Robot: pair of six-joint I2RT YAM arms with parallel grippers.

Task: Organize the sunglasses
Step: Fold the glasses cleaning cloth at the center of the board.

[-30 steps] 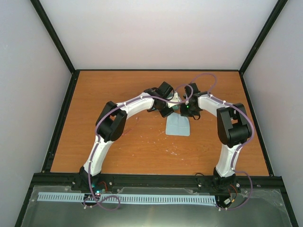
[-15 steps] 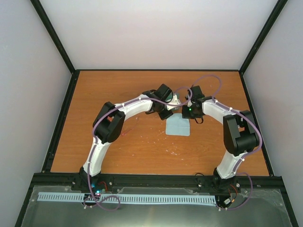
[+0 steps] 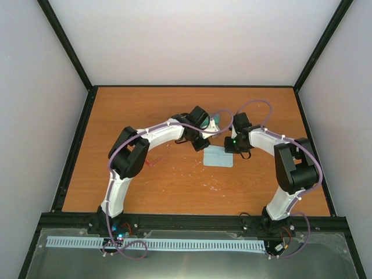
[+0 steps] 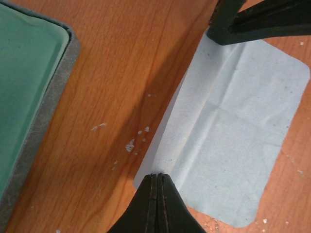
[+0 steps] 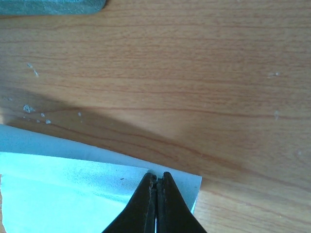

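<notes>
The pale blue cloth (image 3: 219, 158) lies on the table between my two grippers. My left gripper (image 3: 206, 145) is shut on its far left edge, and the left wrist view (image 4: 156, 175) shows the cloth (image 4: 233, 136) folded up there. My right gripper (image 3: 232, 148) is shut on the far right corner, and the right wrist view (image 5: 158, 175) shows two layers of cloth (image 5: 73, 194). The grey-blue case (image 3: 215, 119) lies open just beyond, with a green lining (image 4: 24, 82). Of the sunglasses only a thin red trace (image 3: 152, 163) shows beside my left forearm.
The orange wooden table (image 3: 145, 110) is fenced by a black frame, with white walls behind. The case rim (image 5: 48, 6) lies close beyond the right gripper. My right gripper's fingers (image 4: 257, 19) show at the top of the left wrist view.
Both grippers have come down and drawn apart with the cloth's far edge. The cloth, which was spread nearly flat, now looks shorter. The left elbow has swung left.
</notes>
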